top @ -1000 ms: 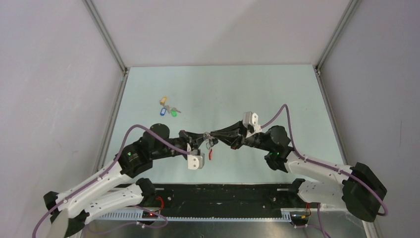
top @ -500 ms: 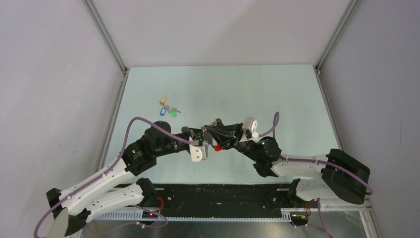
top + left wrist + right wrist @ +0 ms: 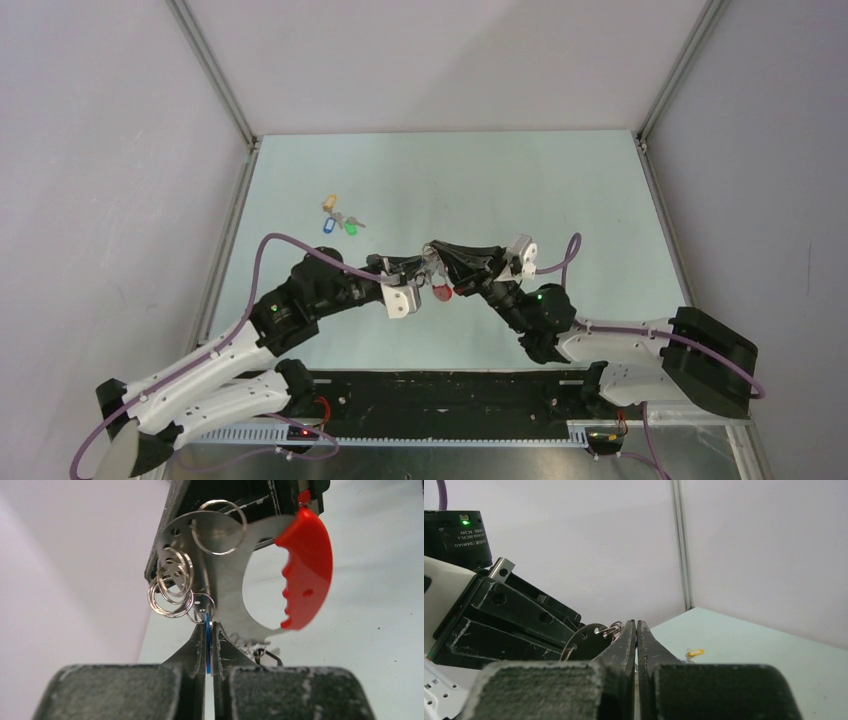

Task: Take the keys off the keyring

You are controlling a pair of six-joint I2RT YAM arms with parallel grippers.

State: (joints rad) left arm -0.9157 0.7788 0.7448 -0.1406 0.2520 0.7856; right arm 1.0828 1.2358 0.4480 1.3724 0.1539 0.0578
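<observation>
Compared with the top view of a second ago: found both arms still in a bent meeting over the table [image 3: 560, 180], with the right gripper turned round. Noted the red strap [image 3: 440, 293], then dangling below the tips, now turned up and tucked just beside them. Found no key newly lying apart from the bunch, so judged this a twist and repositioning of the assembly rather than a release; recorded removal as not yet done. Found the left gripper [image 3: 210, 632] clamped hard on the thin blue tag edge of the keys [image 3: 207, 652] (no key blade legible in any view). Located the keyring [image 3: 219, 527] directly above those fingertips, set on a silvery crescent plate [image 3: 225, 585] that carries the red strap to the right and a knot of small split rings [image 3: 170, 587] to the left. Found the right gripper [image 3: 636, 626] closed as well, tips just beside the plate's edge and near the left gripper's body; cannot confirm from either wrist view what, if anything, sits between its fingers. Noted the other tagged cluster [image 3: 338, 220] well apart at far left, lying away from both arms.
</observation>
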